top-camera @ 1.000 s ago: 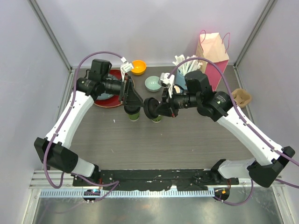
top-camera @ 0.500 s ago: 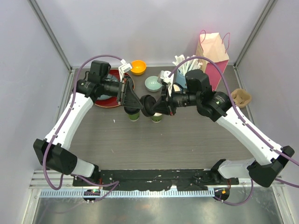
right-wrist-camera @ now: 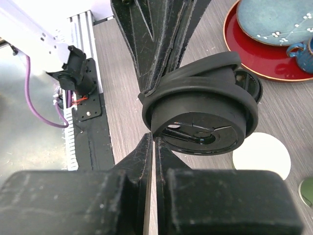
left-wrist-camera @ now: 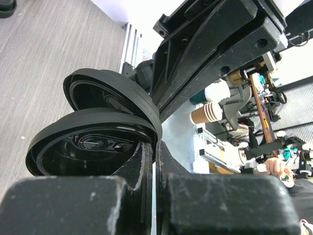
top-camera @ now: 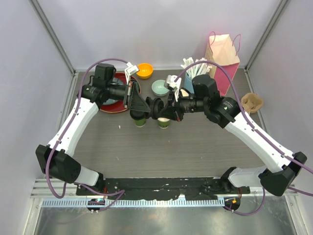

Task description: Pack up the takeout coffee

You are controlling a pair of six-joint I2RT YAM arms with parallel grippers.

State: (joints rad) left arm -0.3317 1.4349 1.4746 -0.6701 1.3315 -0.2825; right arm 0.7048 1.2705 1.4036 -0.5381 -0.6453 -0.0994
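Note:
Two black lids sit stacked facing the same way above the table. My left gripper [top-camera: 146, 107] is shut on the rim of one lid [left-wrist-camera: 93, 142]. My right gripper [top-camera: 163, 110] is shut on the rim of the other lid [right-wrist-camera: 200, 122]; the two grippers meet tip to tip. Two green-patterned paper cups stand just below them. The right cup [top-camera: 164, 123] is uncovered and shows its cream inside [right-wrist-camera: 261, 156]. The left cup [top-camera: 140, 121] is partly hidden under my left fingers.
A red plate [top-camera: 108, 106] with a dark blue mug stands at the back left. An orange bowl [top-camera: 145, 70] and a pale green bowl [top-camera: 159, 88] are behind the cups. A light-blue cup of white sticks [top-camera: 190, 81], a pink paper bag [top-camera: 222, 53] and a brown cup carrier [top-camera: 253, 102] are at the back right.
My right gripper has carried the lids left to my left gripper's fingertips. My left gripper, open a second ago, has shut on a lid's rim.

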